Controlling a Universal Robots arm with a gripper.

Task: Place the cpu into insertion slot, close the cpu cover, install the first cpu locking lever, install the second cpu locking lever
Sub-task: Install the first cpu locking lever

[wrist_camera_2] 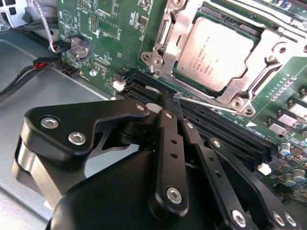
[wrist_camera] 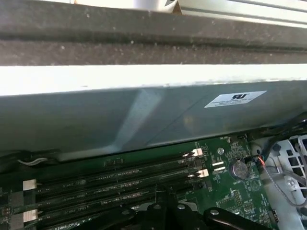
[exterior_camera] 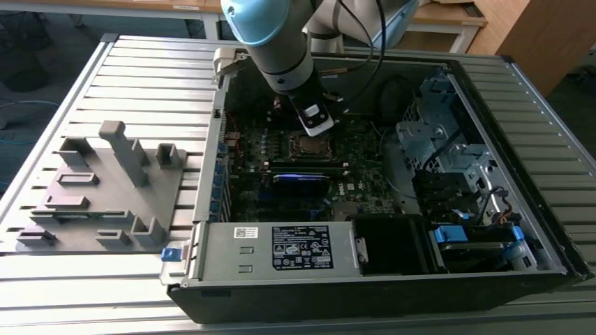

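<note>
The cpu lies flat in the insertion slot, its silver-grey face up. The cpu cover is folded down around it as a silver frame. A thin wire locking lever runs along the socket's edge, beside the memory slots. My gripper is just off the socket's corner, its black fingers pressed together and their tip at the hooked end of that lever. In the exterior view the gripper hangs inside the open computer case just beyond the socket.
Long black memory slots run under the gripper. A coin battery and cables lie to one side. The case wall is close by. A grey fixture plate sits at the exterior view's left, and a drive cage at its right.
</note>
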